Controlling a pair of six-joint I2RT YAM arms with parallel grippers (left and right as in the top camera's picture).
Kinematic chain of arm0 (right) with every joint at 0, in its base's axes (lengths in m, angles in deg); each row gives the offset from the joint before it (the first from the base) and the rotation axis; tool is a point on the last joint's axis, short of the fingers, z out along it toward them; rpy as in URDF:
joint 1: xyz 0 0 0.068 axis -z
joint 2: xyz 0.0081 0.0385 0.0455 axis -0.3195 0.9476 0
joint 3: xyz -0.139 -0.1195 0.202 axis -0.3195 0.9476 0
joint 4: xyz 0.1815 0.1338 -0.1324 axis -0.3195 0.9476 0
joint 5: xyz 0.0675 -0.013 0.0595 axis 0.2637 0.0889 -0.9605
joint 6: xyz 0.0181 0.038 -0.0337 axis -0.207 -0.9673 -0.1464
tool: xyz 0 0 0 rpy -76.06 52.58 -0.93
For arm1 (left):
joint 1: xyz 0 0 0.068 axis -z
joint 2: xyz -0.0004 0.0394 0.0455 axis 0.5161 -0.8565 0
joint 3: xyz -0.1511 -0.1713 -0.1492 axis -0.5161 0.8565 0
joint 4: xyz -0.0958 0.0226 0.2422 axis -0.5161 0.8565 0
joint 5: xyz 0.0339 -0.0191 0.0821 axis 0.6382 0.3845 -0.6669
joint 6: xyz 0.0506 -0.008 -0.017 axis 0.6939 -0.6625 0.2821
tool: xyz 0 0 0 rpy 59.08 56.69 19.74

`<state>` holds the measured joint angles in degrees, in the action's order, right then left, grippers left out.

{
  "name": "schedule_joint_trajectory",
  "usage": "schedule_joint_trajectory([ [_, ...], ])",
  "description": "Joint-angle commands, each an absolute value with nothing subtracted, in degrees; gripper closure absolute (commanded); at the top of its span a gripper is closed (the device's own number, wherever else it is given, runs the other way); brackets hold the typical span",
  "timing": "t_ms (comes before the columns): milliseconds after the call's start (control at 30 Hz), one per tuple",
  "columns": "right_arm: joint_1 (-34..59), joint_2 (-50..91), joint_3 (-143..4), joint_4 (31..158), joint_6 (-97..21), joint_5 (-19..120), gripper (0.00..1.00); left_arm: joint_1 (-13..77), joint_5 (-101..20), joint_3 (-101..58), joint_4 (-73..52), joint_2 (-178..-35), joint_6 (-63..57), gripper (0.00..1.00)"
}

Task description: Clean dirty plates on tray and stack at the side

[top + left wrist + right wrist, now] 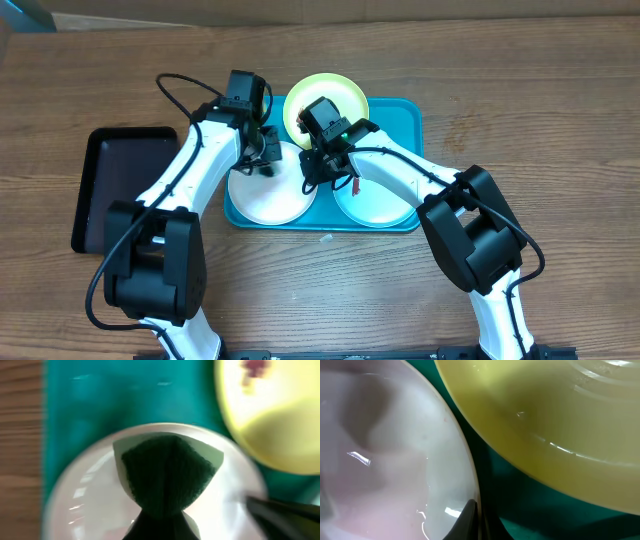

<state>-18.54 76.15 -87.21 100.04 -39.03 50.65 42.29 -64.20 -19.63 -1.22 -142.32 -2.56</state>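
Mostly the two arms cover the middle of the tray (405, 115), so only parts of the plates can be seen from overhead. The white plate (265, 195) lies in the near left corner of the tray. The yellow-green plate (340, 90) lies at the far edge, and its far rim goes over that edge. A third plate (375, 205) lies in the near right corner; its rim colour is hard to make out under the right arm.

The left gripper (268, 158) hangs over the far part of the white plate. Its fingers themselves are cut off at the bottom of the left wrist view, but the jaws are closed on a dark green scouring pad (167, 472) with a pale backing, which sits over the white plate (90, 495). In the same view the yellow-green plate (280, 415) is blurred and shows a reddish-brown smear (256, 367), cut by the top edge. A dark shape (285, 515) at the lower right I cannot identify.

The right gripper (318, 175) is between the white and the yellow-green plate. In its wrist view only the dark fingertips (470, 520) show, pressed together just at the rim of the white plate (385, 460). If the rim is pinched between them, I cannot tell.

A black tray (115, 180) stands on the table (550, 80), well left of the tray.
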Motion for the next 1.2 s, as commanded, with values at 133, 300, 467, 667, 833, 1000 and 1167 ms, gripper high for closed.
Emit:
schedule_joint_trajectory([
  [133,-18.47,78.03,-87.50,101.07,-38.05,53.07,0.96,42.23,-55.85,-12.68,-6.25,-142.87,-2.21,0.96],
  [300,-18.47,78.03,-87.52,101.31,-38.05,53.09,0.96,41.27,-56.57,-8.38,-9.59,-142.89,-2.98,0.96],
  [467,-18.47,78.03,-87.52,101.44,-38.07,53.09,0.96,40.68,-70.82,-5.71,-8.34,-142.89,-2.93,0.96],
  [667,-18.47,78.03,-87.52,101.57,-38.05,53.12,0.96,40.68,-94.14,-5.87,-2.66,-142.87,-2.72,0.96],
  [833,-18.49,78.01,-88.87,102.91,-38.31,53.12,0.96,40.68,-98.30,-10.28,1.36,-142.23,-2.82,0.96],
  [1000,-18.54,78.01,-92.68,105.66,-39.12,53.12,0.96,40.52,-94.25,-21.93,8.88,-139.81,-4.97,0.96],
  [1167,-18.54,78.01,-99.34,111.26,-39.12,53.64,0.96,39.76,-83.35,-33.47,14.39,-134.39,-4.81,0.96],
])
